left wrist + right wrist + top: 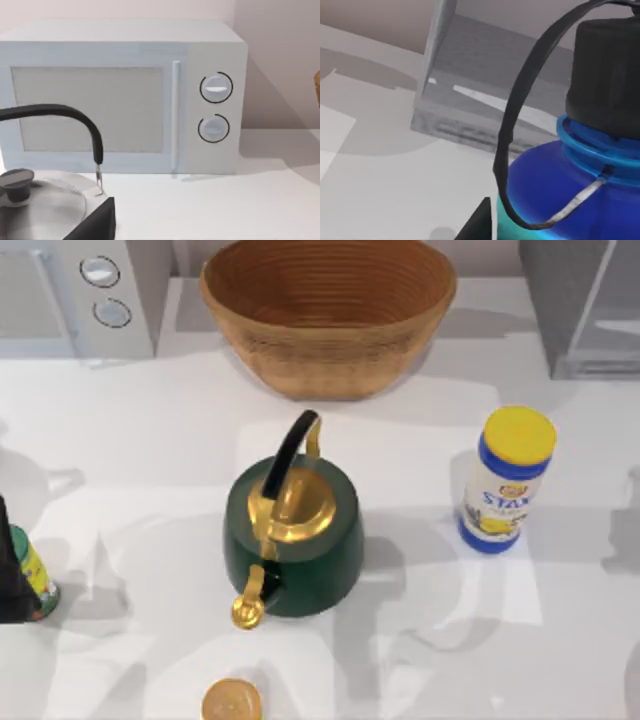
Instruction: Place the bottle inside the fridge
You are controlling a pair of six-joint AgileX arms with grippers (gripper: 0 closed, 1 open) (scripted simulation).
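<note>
**Q:** In what state are the fingers?

**A:** Their opening cannot be told for either gripper. In the right wrist view a dark wedge (476, 222), possibly a fingertip of the right gripper, is seen just beside the bottle (555, 195). Whether the bottle is clamped cannot be told. The left gripper is judged idle at the table's left side.

**Q:** How far is the task advanced?

**A:** The placement is judged not yet done. The bottle is seen close to the right wrist camera and outside the fridge (470, 65), with bare table (380, 170) between them. In the top view the fridge (585, 310) is located at the far right corner. Its door appears to be swung open, and a grey interior is exposed. Three steps are judged to remain: carry to the far right, insertion, and release.

**Q:** How is the bottle described?

**A:** A deep blue body is noted, with a teal band lower down and a blue ring at the neck. A black cap is fitted, and a thin black carry loop is attached from the cap to the shoulder.
</note>
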